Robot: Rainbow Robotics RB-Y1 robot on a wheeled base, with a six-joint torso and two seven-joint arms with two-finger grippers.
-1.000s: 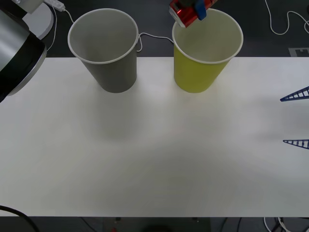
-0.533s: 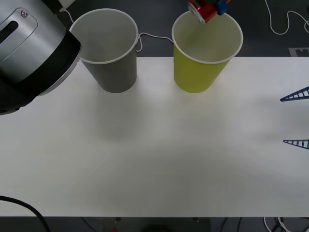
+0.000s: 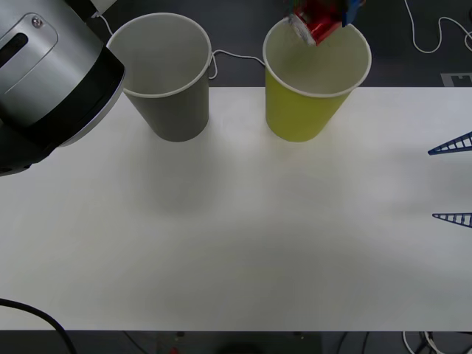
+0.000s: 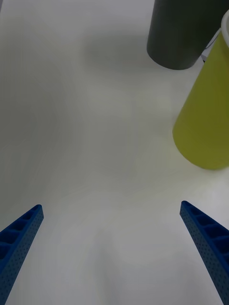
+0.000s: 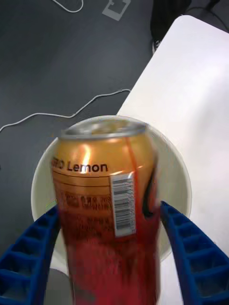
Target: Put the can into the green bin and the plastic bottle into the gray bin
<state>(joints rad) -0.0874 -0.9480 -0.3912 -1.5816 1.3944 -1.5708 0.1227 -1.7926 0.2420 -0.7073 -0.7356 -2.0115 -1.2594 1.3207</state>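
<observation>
My left gripper [image 5: 109, 248] hung over the green bin [image 3: 310, 110], fingers opening to release the can [image 3: 316, 22]. Since half a second earlier it had shifted slightly sideways. My right gripper [image 4: 114, 248] waited spread wide above the table [image 3: 236, 236].

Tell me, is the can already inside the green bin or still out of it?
Still out: the can is being released from the left gripper, above the green bin's opening.
</observation>
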